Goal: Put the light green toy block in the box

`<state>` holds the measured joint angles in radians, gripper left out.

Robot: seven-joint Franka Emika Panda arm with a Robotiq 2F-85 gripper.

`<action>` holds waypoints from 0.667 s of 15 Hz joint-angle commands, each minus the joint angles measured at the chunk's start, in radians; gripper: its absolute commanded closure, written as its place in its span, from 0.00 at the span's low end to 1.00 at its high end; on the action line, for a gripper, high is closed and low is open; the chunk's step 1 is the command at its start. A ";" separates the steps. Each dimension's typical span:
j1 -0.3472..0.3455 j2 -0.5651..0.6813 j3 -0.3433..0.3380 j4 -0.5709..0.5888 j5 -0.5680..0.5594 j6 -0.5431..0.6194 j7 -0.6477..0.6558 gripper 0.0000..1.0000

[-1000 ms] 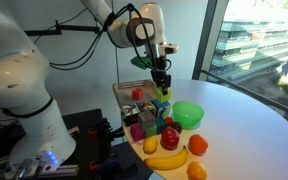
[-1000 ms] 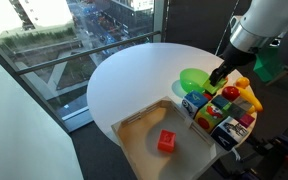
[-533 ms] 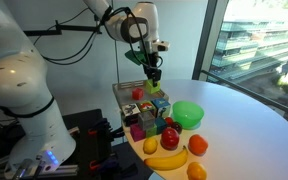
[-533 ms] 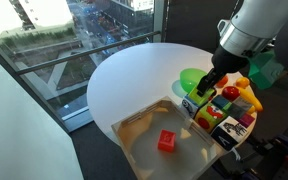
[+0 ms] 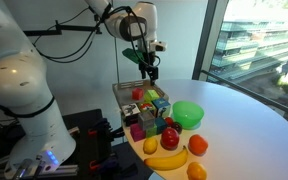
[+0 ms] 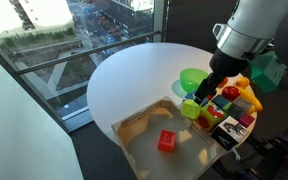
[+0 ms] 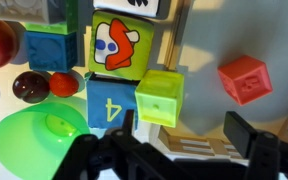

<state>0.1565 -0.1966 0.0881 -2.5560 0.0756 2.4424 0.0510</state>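
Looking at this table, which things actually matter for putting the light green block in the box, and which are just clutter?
For the job: light green toy block, box.
Just lying about: red block in the box, green bowl, blue block marked 4, banana.

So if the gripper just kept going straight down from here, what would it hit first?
The gripper has let go of the light green toy block, which it would hit first, seemingly on the wall of the box beside the blue 4 block in the wrist view. Depth is unclear, so it could clip that block.
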 commanded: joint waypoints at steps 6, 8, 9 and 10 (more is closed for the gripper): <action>-0.035 -0.066 0.004 0.018 -0.025 -0.057 0.002 0.00; -0.046 -0.084 0.004 0.010 -0.040 -0.061 0.011 0.00; -0.053 -0.089 0.004 0.008 -0.048 -0.066 0.018 0.00; -0.059 -0.091 0.002 0.007 -0.050 -0.074 0.017 0.00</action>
<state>0.1203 -0.2552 0.0879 -2.5478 0.0531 2.4122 0.0523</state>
